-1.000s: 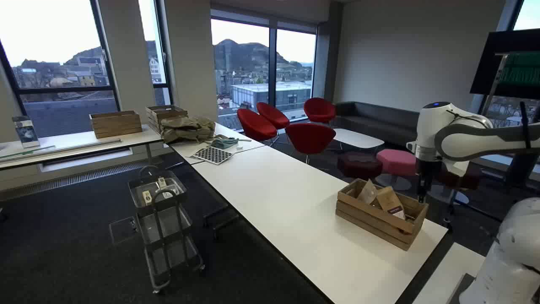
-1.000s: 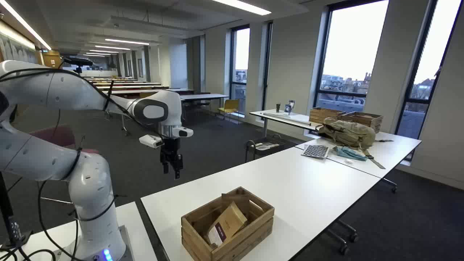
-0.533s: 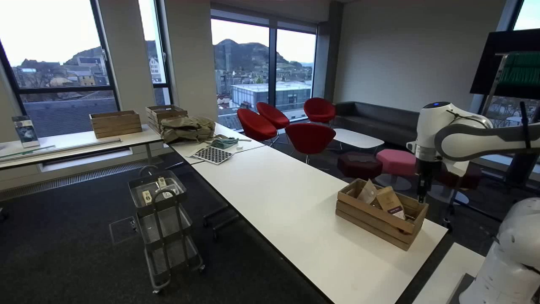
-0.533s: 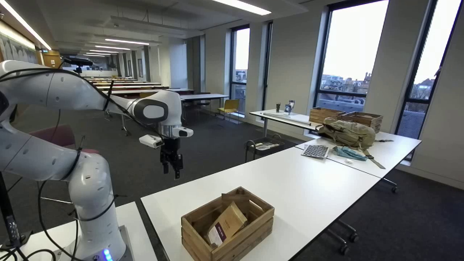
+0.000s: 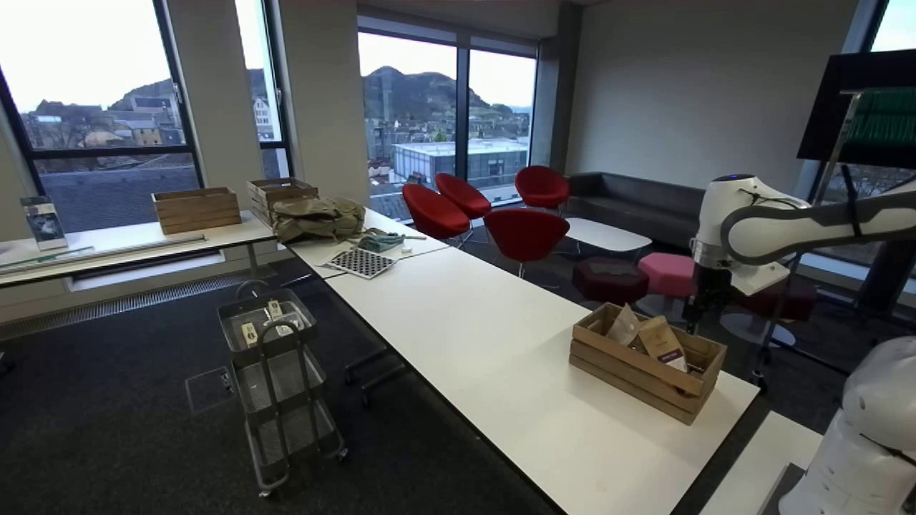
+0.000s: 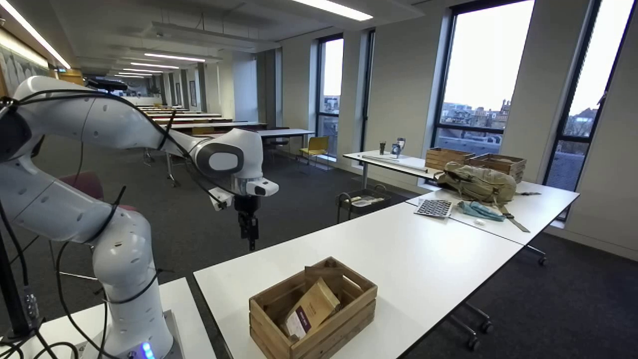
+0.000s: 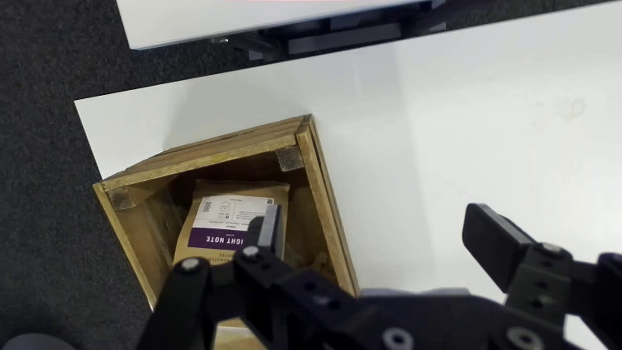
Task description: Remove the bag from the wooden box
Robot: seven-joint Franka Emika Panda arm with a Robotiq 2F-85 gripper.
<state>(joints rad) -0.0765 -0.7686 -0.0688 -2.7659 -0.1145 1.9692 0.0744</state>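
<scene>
The wooden box [image 5: 630, 379] stands on the white table, also in view from another side [image 6: 344, 324] and in the wrist view [image 7: 326, 209]. The brown paper bag [image 6: 316, 301] leans tilted inside it, with a white and purple label [image 7: 209, 221]; it also shows in the other exterior view [image 5: 660, 337]. A second brown packet [image 5: 624, 325] stands behind it in the box. My gripper [image 6: 252, 244] is in the air higher than the box, apart from it and empty. In the wrist view the gripper [image 7: 374, 214] is wide open; its left finger [image 7: 268, 231] partly covers the bag.
The table [image 5: 465, 322] runs away to a checkered board [image 5: 361, 263], a teal cloth [image 6: 481, 210] and a khaki backpack [image 6: 476, 182]. Two more wooden crates stand behind. A wire trolley [image 5: 272, 386] stands on the floor. Red chairs [image 5: 526, 236] are beyond the table.
In the last half second my arm has moved and the wrist has turned; the gripper shifts left in one exterior view and right in the other. The box and bag have not moved.
</scene>
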